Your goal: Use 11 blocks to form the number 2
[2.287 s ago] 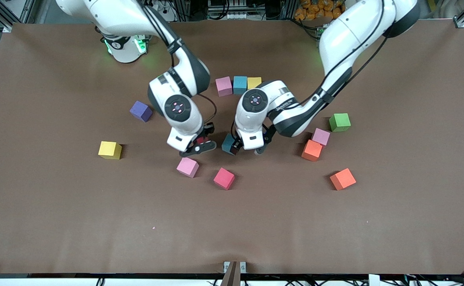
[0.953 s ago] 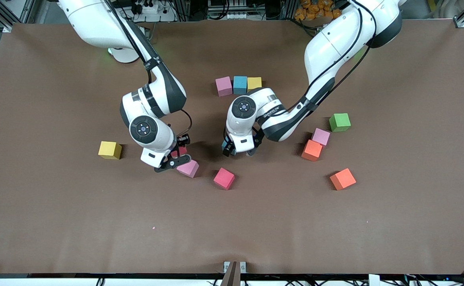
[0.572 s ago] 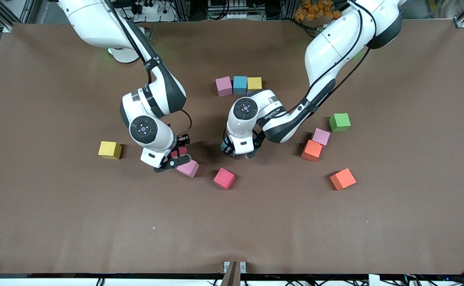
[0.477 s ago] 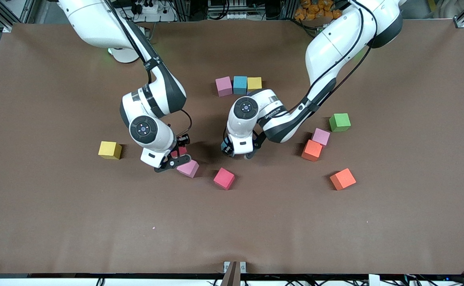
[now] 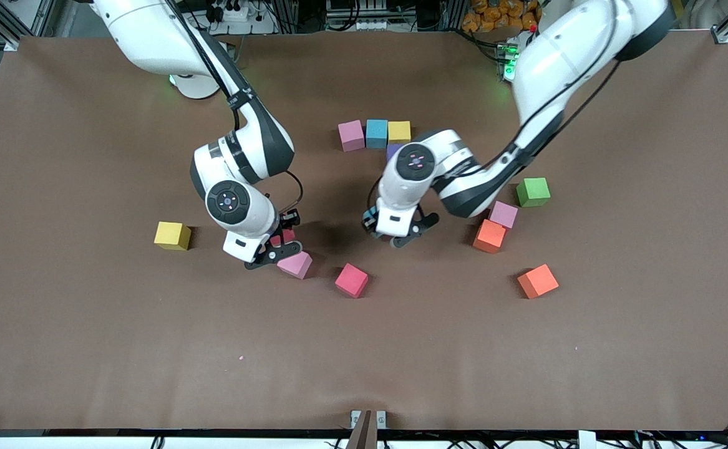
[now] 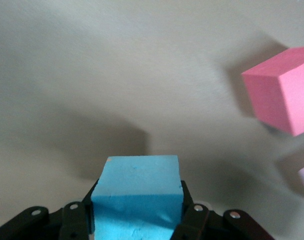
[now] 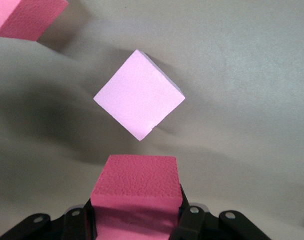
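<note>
My left gripper [image 5: 391, 232] is shut on a cyan block [image 6: 137, 190], held just above the middle of the table [image 5: 364, 349]. My right gripper [image 5: 274, 247] is shut on a red block [image 7: 136, 187] and hangs over a pink block [image 7: 139, 95] that lies on the table. Another red block [image 5: 352, 280] lies loose beside that pink block [image 5: 295, 265]. Near the robots' bases a pink block [image 5: 351, 135], a cyan block [image 5: 376, 133] and a yellow block [image 5: 399, 131] touch in a row. A purple block [image 5: 393, 149] peeks out under my left wrist.
A yellow block [image 5: 173, 236] lies toward the right arm's end. Toward the left arm's end lie a green cube [image 5: 533, 191], a pink block [image 5: 503, 214] touching an orange block [image 5: 490, 236], and another orange block [image 5: 538, 280].
My left gripper has shut on the cyan block, lifted it off the table and carried it a little toward the left arm's end. My right gripper has moved a little toward the right arm's end with its red block.
</note>
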Tool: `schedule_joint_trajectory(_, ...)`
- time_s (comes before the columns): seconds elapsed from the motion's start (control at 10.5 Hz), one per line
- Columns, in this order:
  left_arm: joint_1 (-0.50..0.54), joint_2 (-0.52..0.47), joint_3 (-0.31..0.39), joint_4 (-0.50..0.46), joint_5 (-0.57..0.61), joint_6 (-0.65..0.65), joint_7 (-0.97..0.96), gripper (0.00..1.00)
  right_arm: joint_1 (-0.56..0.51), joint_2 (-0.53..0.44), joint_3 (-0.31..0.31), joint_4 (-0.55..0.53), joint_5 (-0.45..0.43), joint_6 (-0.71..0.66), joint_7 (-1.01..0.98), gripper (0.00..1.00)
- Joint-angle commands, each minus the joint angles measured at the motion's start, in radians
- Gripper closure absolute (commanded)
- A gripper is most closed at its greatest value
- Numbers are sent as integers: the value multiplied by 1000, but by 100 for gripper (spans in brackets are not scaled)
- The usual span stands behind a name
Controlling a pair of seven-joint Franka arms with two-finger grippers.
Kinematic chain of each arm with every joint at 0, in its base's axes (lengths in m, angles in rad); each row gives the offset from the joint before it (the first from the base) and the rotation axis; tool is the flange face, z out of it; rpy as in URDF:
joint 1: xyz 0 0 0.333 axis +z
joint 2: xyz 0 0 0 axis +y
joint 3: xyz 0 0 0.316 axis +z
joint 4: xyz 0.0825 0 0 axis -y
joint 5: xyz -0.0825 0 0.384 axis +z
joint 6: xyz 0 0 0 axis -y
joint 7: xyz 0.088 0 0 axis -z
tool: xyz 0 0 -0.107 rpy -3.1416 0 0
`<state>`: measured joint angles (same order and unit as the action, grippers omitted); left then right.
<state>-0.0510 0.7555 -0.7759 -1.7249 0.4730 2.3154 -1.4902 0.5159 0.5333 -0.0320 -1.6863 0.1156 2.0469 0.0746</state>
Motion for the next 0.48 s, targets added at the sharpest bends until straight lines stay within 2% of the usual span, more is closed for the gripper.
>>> schedule_joint_trajectory(0.0,62,-108,-46,-165,10,7,149,77,0,-4,4,-4,7,4,11,66)
schedule_joint_trajectory(0.19,54,-116,-46,-203,13,7,211,79,1,-4,4,-4,9,6,11,66)
schedule_joint_trajectory(0.38,51,-114,-49,-231,91,7,212,83,4,-4,4,-3,9,6,11,66)
